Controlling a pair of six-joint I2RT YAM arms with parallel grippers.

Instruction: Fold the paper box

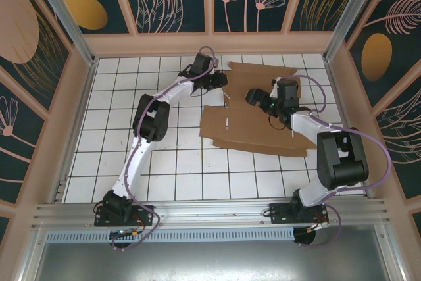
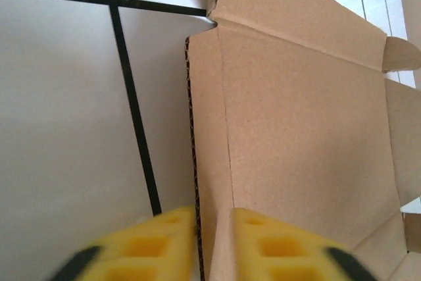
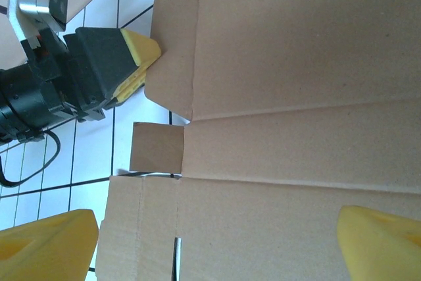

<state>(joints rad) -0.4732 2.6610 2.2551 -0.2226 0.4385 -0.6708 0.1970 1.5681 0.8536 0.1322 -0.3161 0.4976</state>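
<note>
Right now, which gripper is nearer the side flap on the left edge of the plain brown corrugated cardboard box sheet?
Left. The left gripper has its jaws pinching that flap; the right gripper hovers open over the cardboard sheet's middle panels.

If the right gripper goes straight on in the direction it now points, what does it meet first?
Probably the paper box: the open right gripper faces its flat panel, nothing between. Depth is unclear.
</note>
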